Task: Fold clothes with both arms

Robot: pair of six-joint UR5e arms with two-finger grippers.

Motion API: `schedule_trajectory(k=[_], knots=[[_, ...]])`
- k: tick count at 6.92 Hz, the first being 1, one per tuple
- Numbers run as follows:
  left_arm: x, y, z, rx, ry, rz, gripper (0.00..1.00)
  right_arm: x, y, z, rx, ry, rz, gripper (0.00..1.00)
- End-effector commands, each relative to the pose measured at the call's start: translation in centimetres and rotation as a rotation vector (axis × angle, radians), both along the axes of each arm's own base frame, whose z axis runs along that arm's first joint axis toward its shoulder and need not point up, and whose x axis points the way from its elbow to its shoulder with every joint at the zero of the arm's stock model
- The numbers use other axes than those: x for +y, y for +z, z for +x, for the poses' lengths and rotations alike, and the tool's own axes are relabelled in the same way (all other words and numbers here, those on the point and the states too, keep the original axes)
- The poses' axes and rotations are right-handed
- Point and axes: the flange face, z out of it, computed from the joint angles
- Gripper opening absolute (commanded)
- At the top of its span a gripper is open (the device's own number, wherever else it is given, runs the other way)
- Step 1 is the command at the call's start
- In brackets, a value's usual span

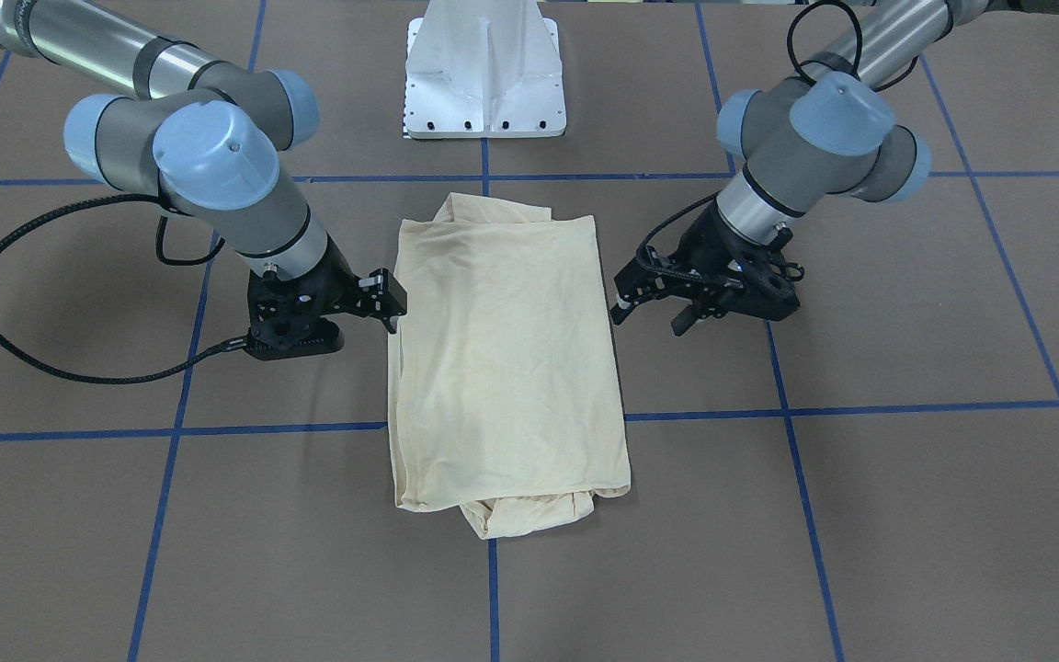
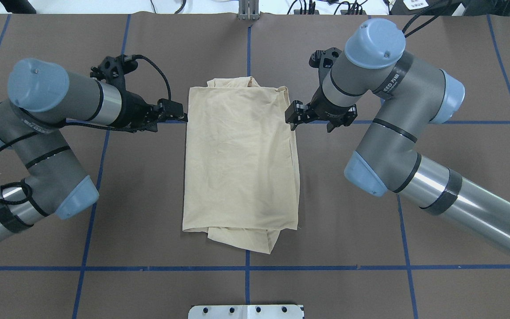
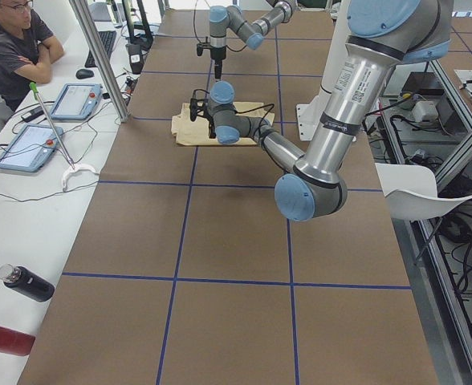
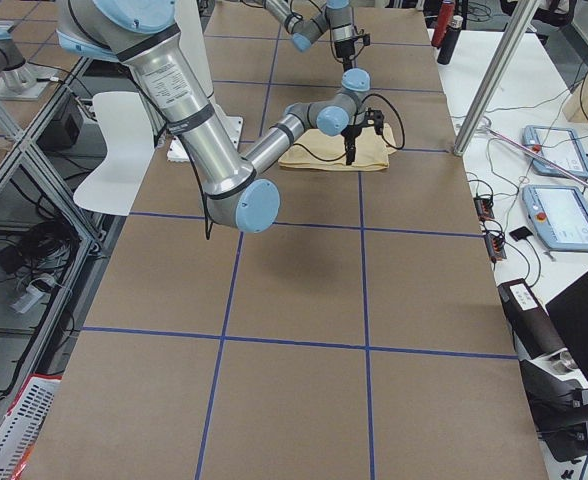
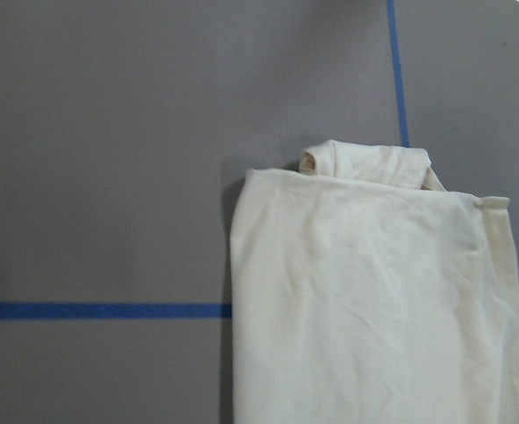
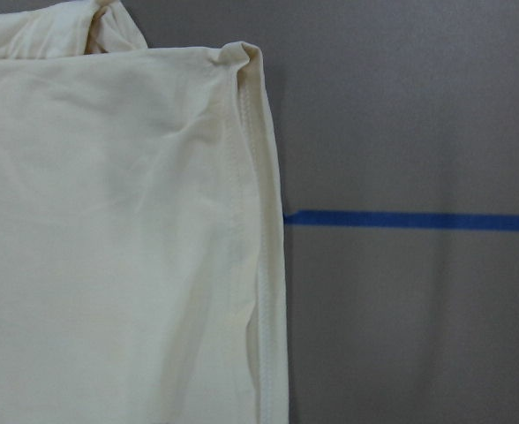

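The clothes are one pale cream shirt (image 2: pixel 241 164) lying flat on the brown table, folded into a long rectangle, with bunched fabric poking out at both short ends. Its print is hidden. My left gripper (image 2: pixel 170 120) hovers just off the shirt's left edge near the far end, open and holding nothing. My right gripper (image 2: pixel 310 122) is open too, its near finger right by the opposite edge. In the front-facing view the shirt (image 1: pixel 506 349) lies between the left gripper (image 1: pixel 651 314) and the right gripper (image 1: pixel 364 322). Both wrist views show cloth and table, no fingers.
The white pedestal base (image 1: pixel 483 83) stands at the robot's side of the table. Blue tape lines (image 2: pixel 246 268) grid the brown surface. A seated person (image 3: pixel 15 48), control tablets (image 3: pixel 75 100) and bottles (image 3: pixel 27 282) are along a side bench beyond the table edge.
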Motion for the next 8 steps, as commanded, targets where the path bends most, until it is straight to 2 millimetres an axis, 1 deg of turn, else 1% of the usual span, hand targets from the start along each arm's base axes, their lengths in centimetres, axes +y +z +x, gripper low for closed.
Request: schedule_trajectory(k=[1,2,3,4,6,8], knots=[[8.3,-0.4,3.9,0.035,-0.041,-0.122,1.00,4.2,-2.3,0.2,-0.064,0.057,-0.119,1.00],[11.1,-0.3,5.1,0.028,-0.028,-0.201,0.99,5.4,-2.6,-0.6,-0.070,0.085,-0.178,1.00],[13.9,-0.4,7.4,-0.020,-0.034,-0.253,0.98,6.0,-2.9,-0.7,-0.075,0.081,-0.180,1.00],[15.2,-0.4,8.9,-0.076,-0.032,-0.270,0.96,6.2,-2.9,-0.9,-0.075,0.079,-0.181,1.00],[15.4,0.1,9.5,-0.119,-0.029,-0.286,0.93,6.2,-2.5,-0.9,-0.070,0.078,-0.185,1.00],[16.8,0.5,10.7,-0.133,-0.001,-0.286,0.92,6.2,-2.4,-0.9,-0.069,0.077,-0.184,1.00]])
